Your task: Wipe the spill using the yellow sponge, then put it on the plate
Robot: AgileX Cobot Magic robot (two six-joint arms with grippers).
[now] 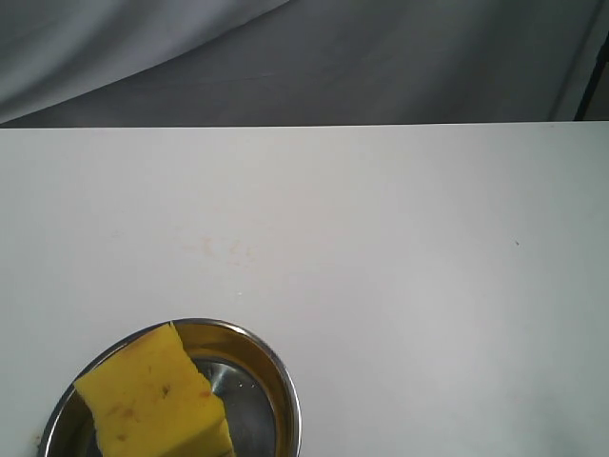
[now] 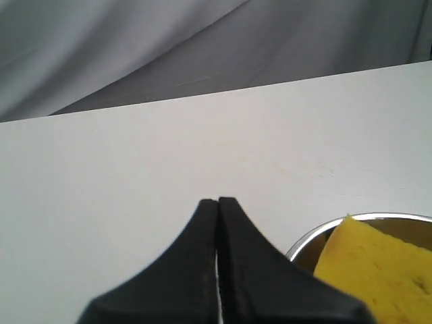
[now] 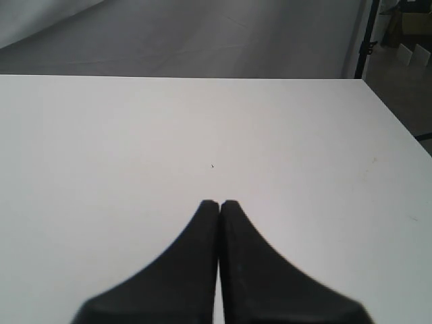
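One yellow sponge (image 1: 152, 400) lies in the plate (image 1: 284, 381), tilted, one corner up against the far rim. The plate sits at the near left edge of the white table (image 1: 428, 286), partly cut off by the exterior view. On the table beyond the plate, the spill (image 1: 214, 248) shows only as a faint, pale orange smear, apart from the rim. Well to the right is a tiny dark speck (image 1: 518, 243) – nothing else stands on the tabletop in view. A grey cloth backdrop (image 1: 333, 57) hangs behind the far edge. The left gripper (image 2: 218, 201) hovers just beside the plate with its jaws pressed together, holding nothing. The right gripper (image 3: 219, 202) – jaws likewise together and empty – hangs over bare table.
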